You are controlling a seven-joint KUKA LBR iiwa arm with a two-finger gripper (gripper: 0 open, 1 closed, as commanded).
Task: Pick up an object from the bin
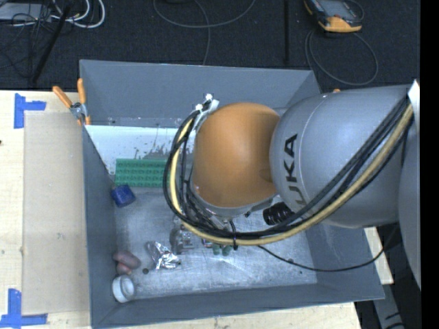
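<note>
The gripper (182,240) sits low over the bin floor, tucked under the arm's orange cover (233,153) and its loop of cables (177,157). Only a bit of its metal shows past the cover's lower left edge, so whether it is apart or together I cannot tell. Nearest to it is a crumpled silver piece (163,257), foil-like and irregular, lying on the floor just beside the gripper on its lower left side. Nothing can be seen held. A few small green bits (221,249) lie close under the cover on the other side. Further out towards the near left corner are a pinkish-brown lump (126,258) and a white round cap (123,288). A blue piece (123,196) and a green ridged block (140,173) rest against the sloping far left wall of the grey bin (206,81), well apart from the gripper. If the silver piece is the pick, the gripper probably needs to be centred on its thickest fold, not on a thin flap. It should come down until it is just off the floor, because a light, springy shape like this is likely to slide or flatten when squeezed off centre. The lift should be straight up, away from the lump and the cap, so that neither is dragged along.
</note>
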